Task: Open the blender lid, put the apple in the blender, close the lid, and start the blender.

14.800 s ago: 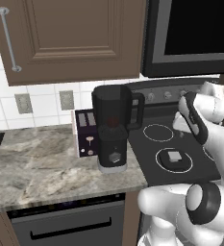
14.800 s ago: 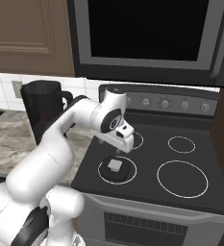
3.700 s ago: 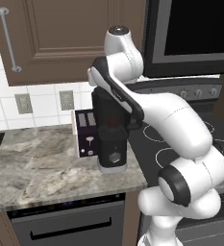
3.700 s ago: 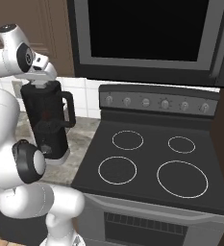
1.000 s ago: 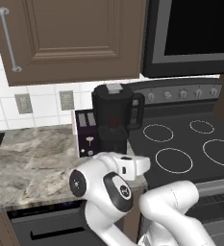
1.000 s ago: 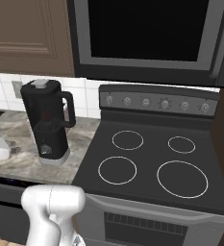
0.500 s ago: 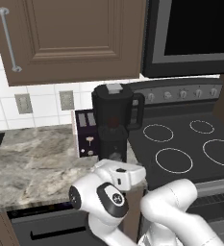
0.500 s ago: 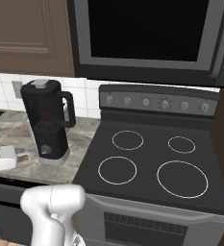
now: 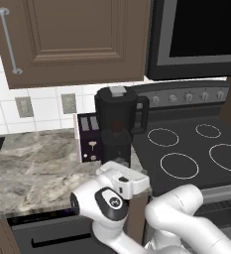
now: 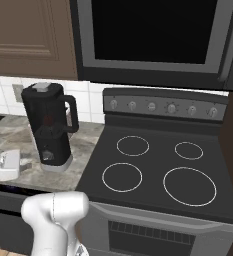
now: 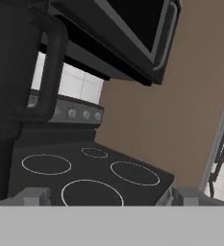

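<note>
The blender (image 9: 118, 128) stands lidded on the worktop (image 9: 37, 168) (apple seemingly inside), the gripper (image 11: 105, 196), fingers apart, low beside it.

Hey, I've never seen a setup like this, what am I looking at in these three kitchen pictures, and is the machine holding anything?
It's a rendered kitchen with a white robot arm on a base that can drive. Two pictures come from cameras on that base, behind the arm to its left and right. The third comes from a camera on the hand, looking along the gripper, whose fingertips stand wide apart with nothing between them, so it holds nothing. On the marble counter stands the black blender with the blender lid on and something red inside the jar, perhaps the apple. A toaster sits behind it. Beside them is a black stove, with a microwave above.
</note>
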